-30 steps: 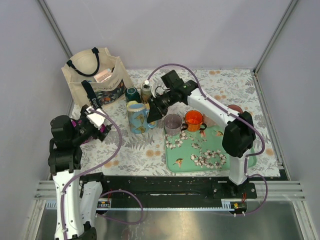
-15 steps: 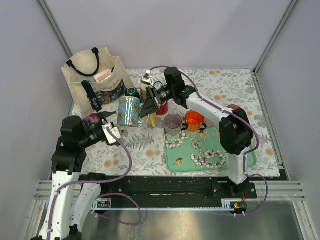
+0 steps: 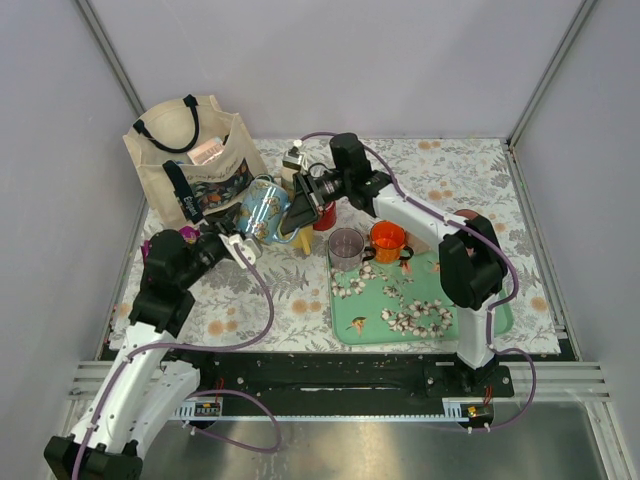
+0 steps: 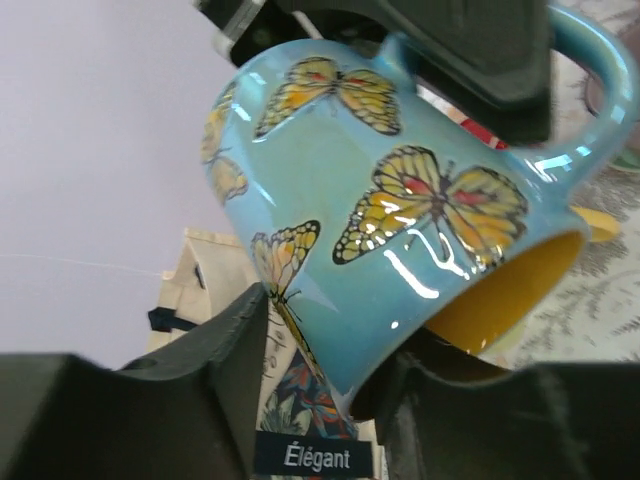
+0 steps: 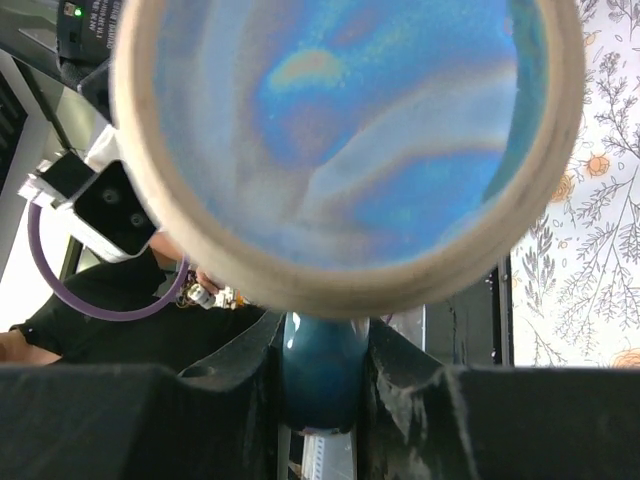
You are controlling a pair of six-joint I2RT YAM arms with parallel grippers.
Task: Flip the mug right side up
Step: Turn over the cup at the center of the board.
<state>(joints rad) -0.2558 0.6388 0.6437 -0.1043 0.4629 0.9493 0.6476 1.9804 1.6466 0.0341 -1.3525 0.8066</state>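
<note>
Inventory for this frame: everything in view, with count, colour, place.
light blue butterfly-print ceramic mug: 1, yellow inside, tilted, held off the cloth
cream canvas tote bag: 1, black straps, far-left corner
green floral tray: 1, near right
clear plastic cup: 1, at the tray's far edge
orange transparent cup: 1, beside the clear cup
beige patterned mug: 1, behind the mug
floral tablecloth: 1, white, covers the table
right gripper: black, shut on the mug's handle
left gripper: black, fingers astride the mug's rim, grip unclear
</note>
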